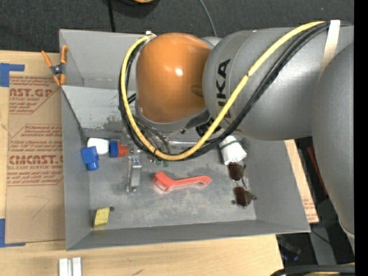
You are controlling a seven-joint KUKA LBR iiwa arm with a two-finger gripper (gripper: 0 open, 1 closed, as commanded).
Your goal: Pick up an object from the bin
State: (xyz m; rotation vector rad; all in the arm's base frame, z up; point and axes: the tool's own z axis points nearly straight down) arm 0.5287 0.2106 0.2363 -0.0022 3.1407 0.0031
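Note:
My gripper [133,177] reaches down from under the arm's orange cover to the bin floor, left of centre. Just to its right lies a flat orange-red plastic tool [181,183] with a long handle, close to the gripper but apart from it. Up and to the left of the gripper sit a small red-orange piece [114,149], a white cylinder [99,147] and a blue block [89,157], all side by side. Nothing shows in the gripper's grasp.
A white bottle with a green band [233,150] and brown sunglasses [240,184] lie at the right of the bin. A yellow sponge cube [101,217] sits in the near left corner. The arm and its cables cover the bin's far middle.

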